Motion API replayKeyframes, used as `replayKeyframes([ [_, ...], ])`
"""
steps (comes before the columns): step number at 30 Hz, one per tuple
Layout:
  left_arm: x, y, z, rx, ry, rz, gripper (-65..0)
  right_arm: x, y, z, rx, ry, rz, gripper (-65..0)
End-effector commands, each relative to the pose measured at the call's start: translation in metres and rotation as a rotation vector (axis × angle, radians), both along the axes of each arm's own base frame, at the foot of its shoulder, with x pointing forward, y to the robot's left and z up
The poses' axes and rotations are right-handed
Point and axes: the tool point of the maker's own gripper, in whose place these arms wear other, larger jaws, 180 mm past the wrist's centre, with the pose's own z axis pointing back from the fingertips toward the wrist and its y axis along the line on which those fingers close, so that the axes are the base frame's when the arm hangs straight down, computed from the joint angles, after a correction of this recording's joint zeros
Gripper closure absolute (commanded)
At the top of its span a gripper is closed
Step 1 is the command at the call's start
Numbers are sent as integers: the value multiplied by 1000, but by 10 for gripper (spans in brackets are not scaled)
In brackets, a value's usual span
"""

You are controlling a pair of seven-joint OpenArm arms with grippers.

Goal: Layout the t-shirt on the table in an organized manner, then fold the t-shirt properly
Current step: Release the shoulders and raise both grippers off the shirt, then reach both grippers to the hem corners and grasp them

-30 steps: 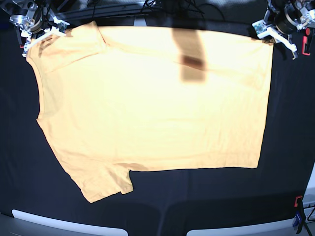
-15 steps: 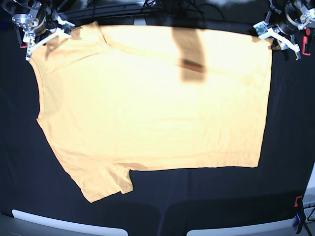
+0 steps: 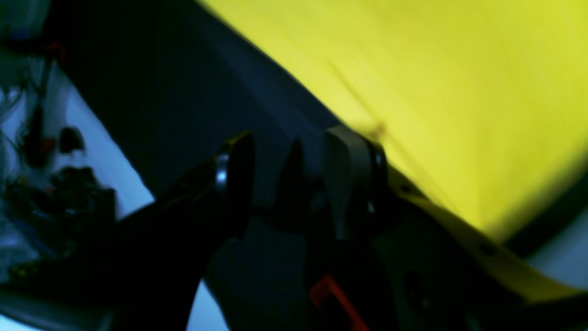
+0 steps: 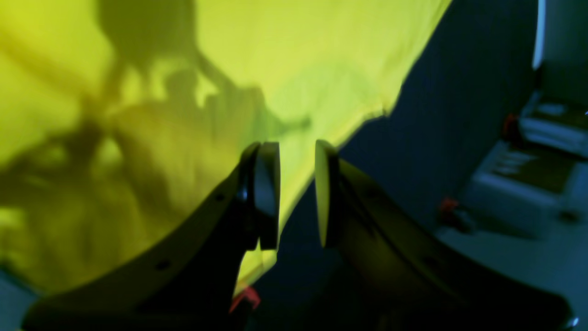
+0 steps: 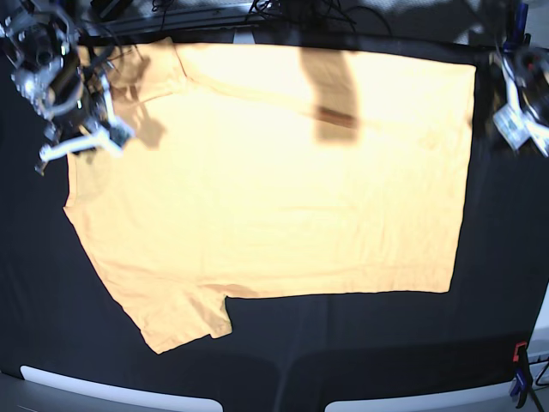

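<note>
The shirt [image 5: 274,189] is lying spread flat on the table [image 5: 369,343], filling most of the base view, with one sleeve poking out toward the near left and the hem edge running down the right side. A dark shadow band falls across its upper middle.

The right gripper [image 5: 79,142] hangs over the shirt's far left corner. In its wrist view, the right gripper [image 4: 296,193] has its jaws parted with a clear gap and nothing between them, and the shirt [image 4: 229,69] edge sits below.

The left gripper [image 5: 523,120] sits just off the shirt's far right corner, over black cloth. Up close, the left gripper [image 3: 287,184] has its jaws partly open and empty, beside the shirt [image 3: 436,92] edge. That view is pretty blurry, though.
</note>
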Motion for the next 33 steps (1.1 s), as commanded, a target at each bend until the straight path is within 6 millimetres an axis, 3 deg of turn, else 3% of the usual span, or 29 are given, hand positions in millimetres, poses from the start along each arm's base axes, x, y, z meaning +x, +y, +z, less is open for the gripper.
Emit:
replayKeyframes([
  [1,17,4,17,-33,-69,26,-250,17,-7,11,-5,-58,-24,-132],
  [6,61,20,19,-244,-170,217,-250,56,-20,-1,111,-113,-180,-132],
  [16,163,55,7,-653,-268,523,-250,157,-15,5,403,-206,-363,-130],
  [21,209,65,-9,-780,-231,628,-250,203,-2,-2,562,-158,-390,-130],
  [26,249,65,-19,-919,-187,710,-262,239,24,-3,692,-88,-368,-130],
  [33,271,60,-37,-982,-162,787,-295,262,55,10,757,-58,-330,-130],
])
